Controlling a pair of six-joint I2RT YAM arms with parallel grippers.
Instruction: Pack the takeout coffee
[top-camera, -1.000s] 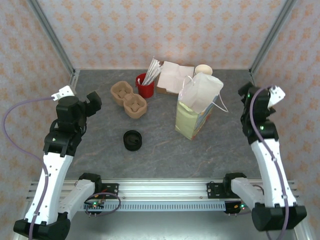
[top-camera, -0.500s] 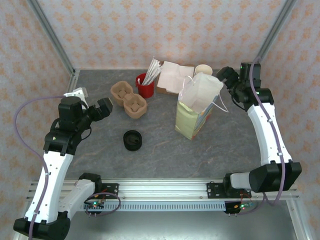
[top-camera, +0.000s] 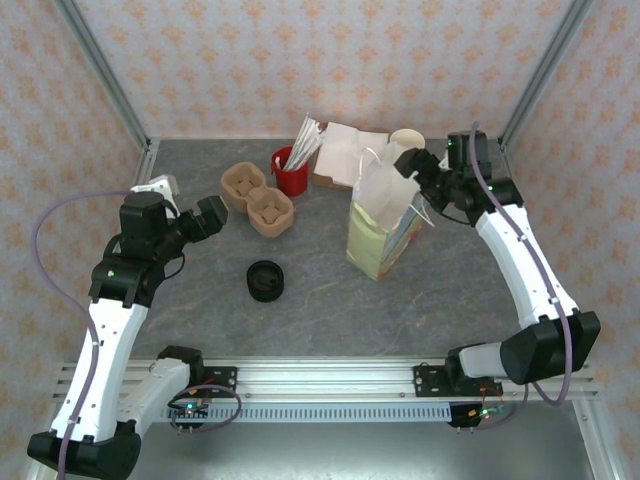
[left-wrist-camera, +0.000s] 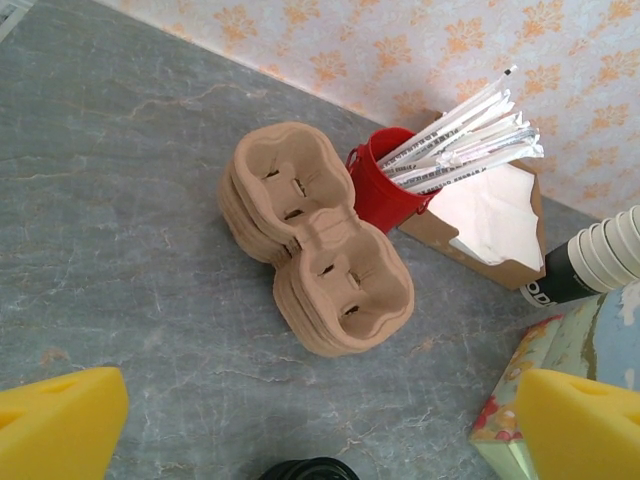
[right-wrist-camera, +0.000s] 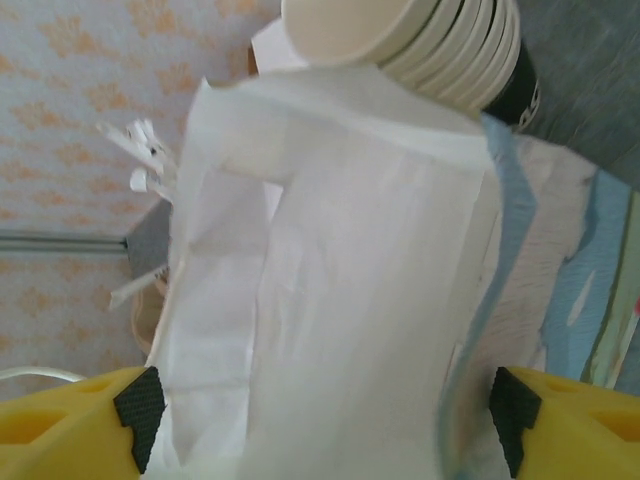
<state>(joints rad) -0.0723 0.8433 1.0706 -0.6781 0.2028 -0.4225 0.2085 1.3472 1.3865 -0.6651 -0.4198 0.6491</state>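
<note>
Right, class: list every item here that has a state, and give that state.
Black cup lids: stacked.
Paper bag: standing, top between right jaws.
Cup carriers: stacked, empty.
Red cup: upright, holding straws.
Cream cups: nested.
Napkin box: open.
Left jaws: open, empty.
Right jaws: open around bag top.

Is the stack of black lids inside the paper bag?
Out: the stack of black lids sits on the grey table, apart from the yellow paper bag.

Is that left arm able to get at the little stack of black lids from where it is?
Probably yes: the left gripper is open, and only bare table lies between it and the stack of lids.
</note>
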